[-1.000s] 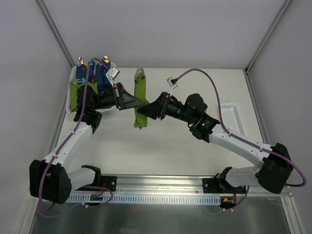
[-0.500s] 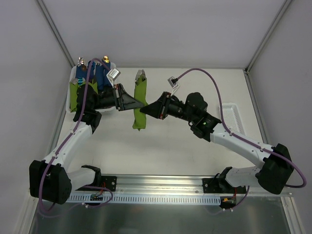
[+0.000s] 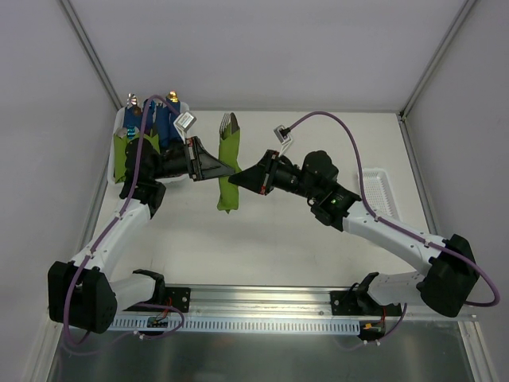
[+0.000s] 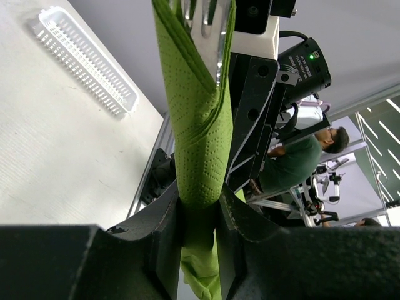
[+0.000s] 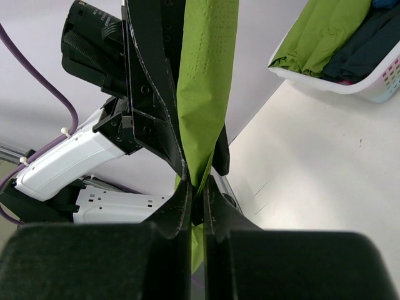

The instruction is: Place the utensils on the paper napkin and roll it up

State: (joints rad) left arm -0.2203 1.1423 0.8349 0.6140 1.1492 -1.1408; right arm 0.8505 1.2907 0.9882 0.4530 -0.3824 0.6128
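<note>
The lime-green paper napkin is rolled into a tube and held above the table. Silver heads of the utensils stick out of its far end; one is forked, and the handles are hidden inside. My left gripper is shut on the roll's middle from the left, and the left wrist view shows its jaws pressing the napkin. My right gripper comes from the right and is shut on the napkin just below, jaws pinched tight on the paper.
A white basket at the back left holds blue bundles and a green roll. A flat white tray lies at the right. The two grippers nearly touch at the roll.
My right gripper has closed onto the napkin roll and stayed almost in place. The roll has moved a little; the left arm stays in place.
</note>
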